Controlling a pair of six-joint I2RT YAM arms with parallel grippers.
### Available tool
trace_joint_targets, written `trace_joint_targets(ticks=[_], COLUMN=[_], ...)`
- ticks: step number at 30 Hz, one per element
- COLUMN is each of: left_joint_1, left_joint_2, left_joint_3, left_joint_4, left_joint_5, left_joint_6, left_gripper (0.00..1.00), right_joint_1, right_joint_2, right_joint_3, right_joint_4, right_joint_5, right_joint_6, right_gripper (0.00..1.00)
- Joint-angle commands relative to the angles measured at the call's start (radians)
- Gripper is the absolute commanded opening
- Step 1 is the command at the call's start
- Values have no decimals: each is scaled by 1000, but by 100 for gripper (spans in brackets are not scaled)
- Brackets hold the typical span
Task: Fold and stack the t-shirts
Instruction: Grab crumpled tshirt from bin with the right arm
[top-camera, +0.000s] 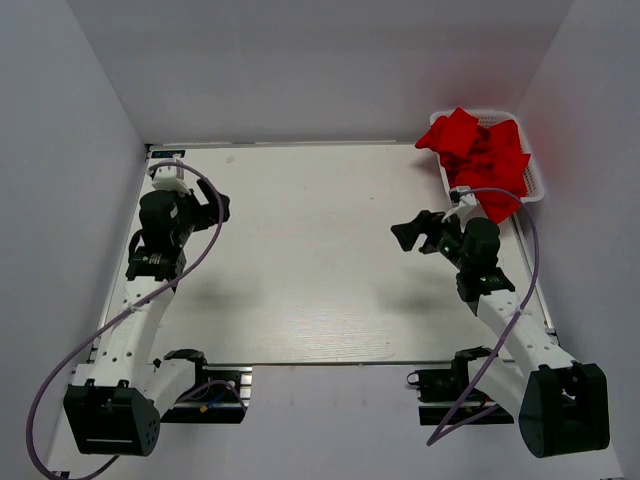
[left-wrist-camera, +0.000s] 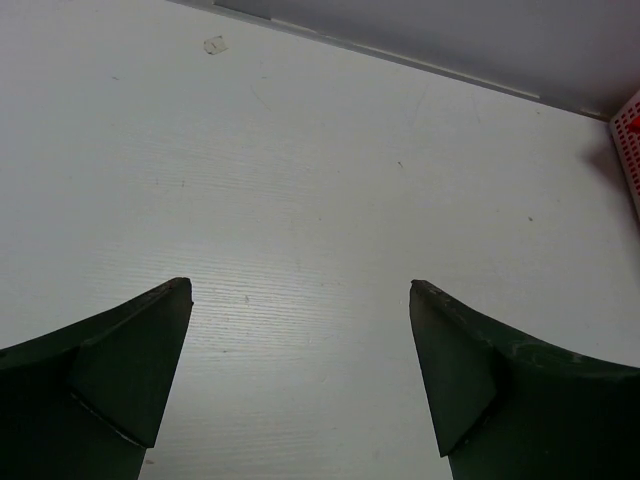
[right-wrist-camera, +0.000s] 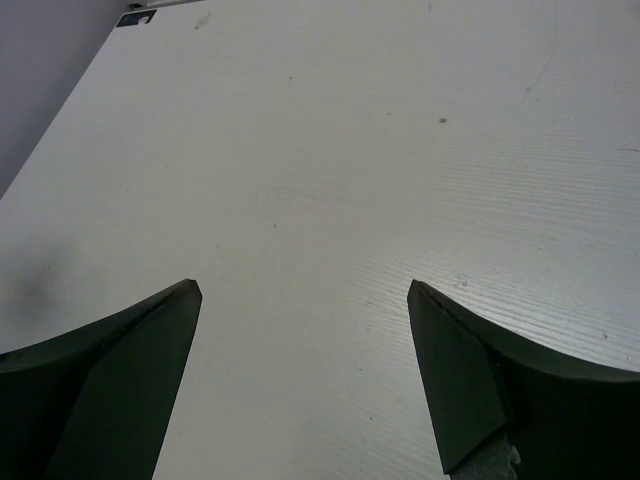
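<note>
**Item 1 – t-shirts (top-camera: 478, 150).** A crumpled bright red heap, several garments tangled together, piled in the white lattice basket (top-camera: 536, 192) at about 1 o'clock of the table (top-camera: 300, 270) in the top view. The heap spills over the basket's near rim. None lies on the table, so by my judgement nothing is folded or stacked yet.

**Item 2 – right gripper (top-camera: 413, 232).** At about 3 o'clock, just near-side of the basket, pointing towards 9 o'clock. Jaws spread wide, nothing between them – its wrist view shows only bare tabletop.

**Item 3 – left gripper (top-camera: 212, 205).** At about 9 o'clock, well apart from the basket. Jaws likewise wide apart and holding nothing. A sliver of the basket shows at 3 o'clock in its wrist view.

**Step in hand (judgement).** Fetch one shirt.
- The right arm is nearer, so it should turn towards 1 o'clock and come down on the topmost fold.
- It should pinch a single layer, at a collar or hem if one can be found, and lift high enough that no neighbour trails out.
- It should then lay the shirt flat mid-table, where both arms can reach it.

**Markings.** No brand or legible writing anywhere. A small dark label at the table's 11 o'clock corner (top-camera: 161, 152) is too small to read. No white tag shows on the heap.
</note>
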Motion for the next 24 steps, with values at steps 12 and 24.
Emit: trace_joint_targets(ticks=[12, 24], left_joint_1=[9, 9], left_joint_2=[14, 63], left_joint_3=[-4, -27], left_joint_4=[10, 81], left_joint_5=[78, 67], left_joint_6=[8, 39], left_gripper=[100, 100], right_joint_1=[-3, -85], right_joint_2=[97, 617], right_joint_3=[242, 937], right_joint_4=[-176, -529], right_joint_5=[261, 662], right_joint_6=[-110, -83], right_gripper=[90, 90])
